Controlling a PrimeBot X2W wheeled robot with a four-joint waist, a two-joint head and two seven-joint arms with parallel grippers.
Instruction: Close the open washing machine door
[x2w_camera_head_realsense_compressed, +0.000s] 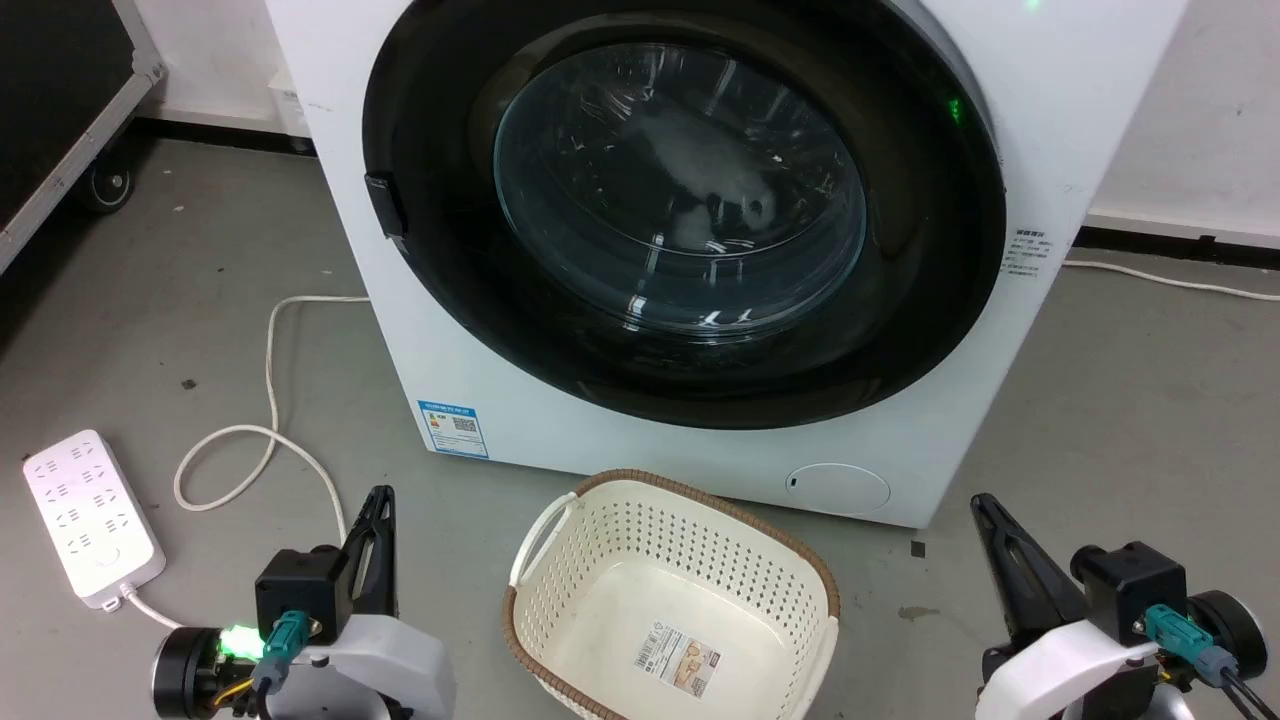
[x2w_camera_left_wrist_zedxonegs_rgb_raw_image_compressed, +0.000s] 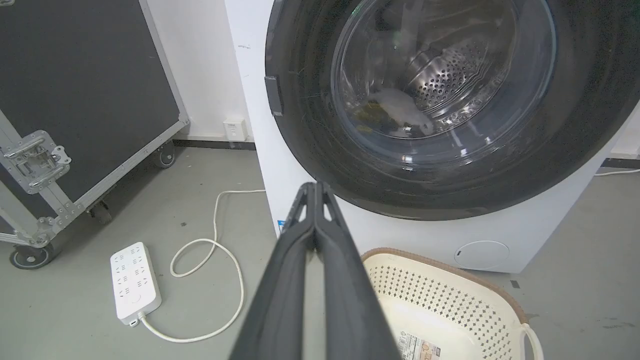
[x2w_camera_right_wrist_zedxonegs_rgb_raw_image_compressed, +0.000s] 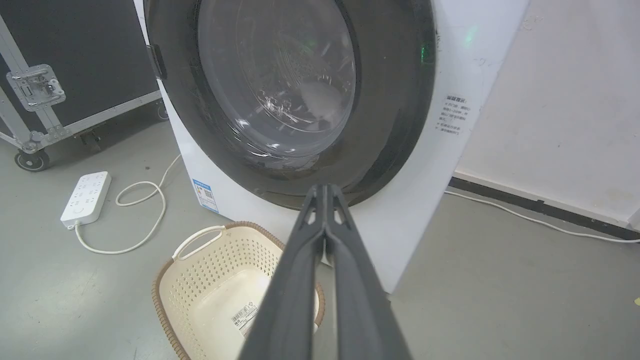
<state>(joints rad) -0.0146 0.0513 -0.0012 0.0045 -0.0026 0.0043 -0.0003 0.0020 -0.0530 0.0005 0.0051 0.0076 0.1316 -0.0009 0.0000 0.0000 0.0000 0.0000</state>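
The washing machine door (x2w_camera_head_realsense_compressed: 680, 190) is a large round glossy black frame with a bulging clear glass bowl. It lies flush against the front of the white washing machine (x2w_camera_head_realsense_compressed: 500, 400), with no gap visible around its rim. A small black latch tab (x2w_camera_head_realsense_compressed: 385, 205) sits on its left edge. The steel drum shows through the door's glass (x2w_camera_left_wrist_zedxonegs_rgb_raw_image_compressed: 440, 90) in the left wrist view, and the door (x2w_camera_right_wrist_zedxonegs_rgb_raw_image_compressed: 280, 85) also appears in the right wrist view. My left gripper (x2w_camera_head_realsense_compressed: 381, 497) (x2w_camera_left_wrist_zedxonegs_rgb_raw_image_compressed: 315, 186) is low at the lower left, shut and empty. My right gripper (x2w_camera_head_realsense_compressed: 982, 502) (x2w_camera_right_wrist_zedxonegs_rgb_raw_image_compressed: 325, 187) is low at the lower right, also shut and empty. Both are well short of the door.
A cream perforated laundry basket (x2w_camera_head_realsense_compressed: 800, 550) with a brown rim stands on the floor in front of the machine, between my grippers. A white power strip (x2w_camera_head_realsense_compressed: 92, 518) and its looped cable (x2w_camera_head_realsense_compressed: 270, 400) lie to the left. A black wheeled flight case (x2w_camera_left_wrist_zedxonegs_rgb_raw_image_compressed: 75, 100) stands at the far left.
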